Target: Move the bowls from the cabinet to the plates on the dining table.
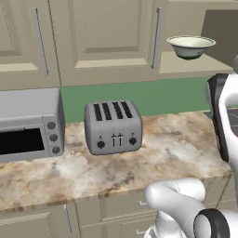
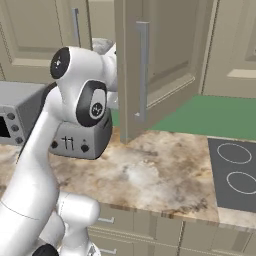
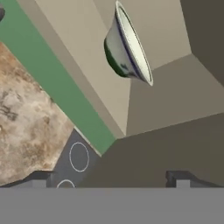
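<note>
My arm (image 2: 45,150) is white with dark joints. The bowl (image 1: 190,46) is cream inside and green outside. The cabinet (image 1: 107,37) is beige with silver handles. The toaster (image 1: 113,126) is grey. The tabletop (image 1: 176,148) is patchy beige-brown. The wall (image 1: 153,95) is green.

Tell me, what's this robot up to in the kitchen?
It is pushing the door further open beside a cream and green bowl sitting on the shelf of an open wall cabinet, above a marbled counter with a toaster. Its gripper is open and holds nothing, with the bowl beside it and not yet touched.
</note>
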